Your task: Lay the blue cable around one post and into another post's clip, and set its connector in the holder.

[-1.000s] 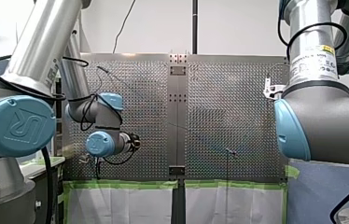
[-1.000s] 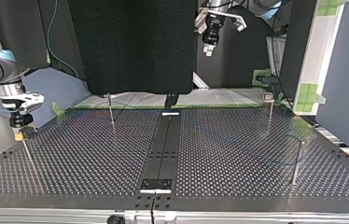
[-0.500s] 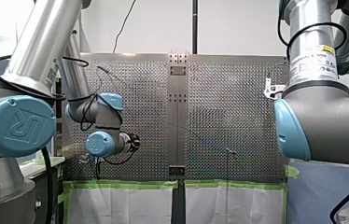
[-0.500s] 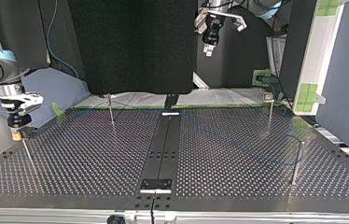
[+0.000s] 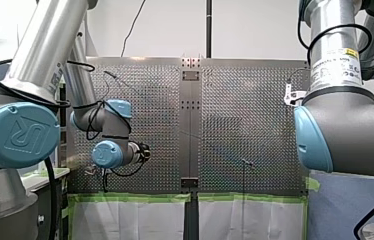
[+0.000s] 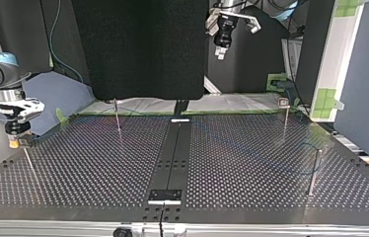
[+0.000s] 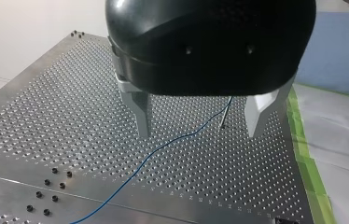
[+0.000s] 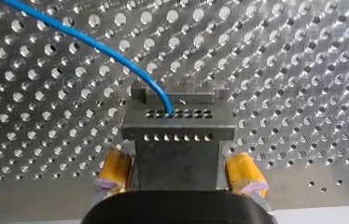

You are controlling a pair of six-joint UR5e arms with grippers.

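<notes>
Table [image 5: 245,125], perforated, front view: arms at its left and right edges, wide room between them. Top view: right gripper [image 6: 18,143] low at the view's left table edge; left gripper [image 6: 220,53] high over the far side, likely parked out of the cable's way. Left wrist view: fingers [image 7: 140,116] spread wide, empty; blue cable [image 7: 163,147] slack on the table beneath, post [image 7: 226,114] beside it. Right wrist view: yellow pads [image 8: 113,170] flank connector [image 8: 178,140] with slim gaps, apparently not pinching; cable enters its far face.
</notes>
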